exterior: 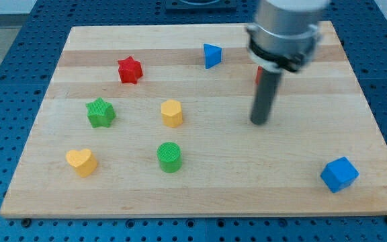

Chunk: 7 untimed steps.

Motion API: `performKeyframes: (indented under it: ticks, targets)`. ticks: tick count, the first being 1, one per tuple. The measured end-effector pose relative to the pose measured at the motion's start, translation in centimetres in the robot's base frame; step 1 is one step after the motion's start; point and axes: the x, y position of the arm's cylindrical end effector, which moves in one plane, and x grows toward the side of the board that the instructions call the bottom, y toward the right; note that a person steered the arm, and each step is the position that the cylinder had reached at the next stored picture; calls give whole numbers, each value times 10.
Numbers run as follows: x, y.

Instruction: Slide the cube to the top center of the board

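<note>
The blue cube (339, 174) sits near the view's bottom right corner of the wooden board (200, 181). My tip (259, 122) is at the board's right middle, well up and to the left of the cube, touching no block. A red block (259, 74) is mostly hidden behind the rod; its shape cannot be made out.
A blue triangular block (211, 55) lies at top centre. A red star (130, 69) is at upper left, a green star (100, 112) left, a yellow hexagonal block (172, 113) centre, a green cylinder (169, 156) lower centre, a yellow heart (81, 161) lower left.
</note>
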Motion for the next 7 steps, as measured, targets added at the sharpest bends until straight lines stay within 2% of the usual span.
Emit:
performKeyframes:
  ticks: [1,2,3,4,5,7]
  targets:
    - [-41,-78]
    - [-94,-120]
    - [-164,-125]
    - [-196,-99]
    - [-190,-73]
    - [-145,-69]
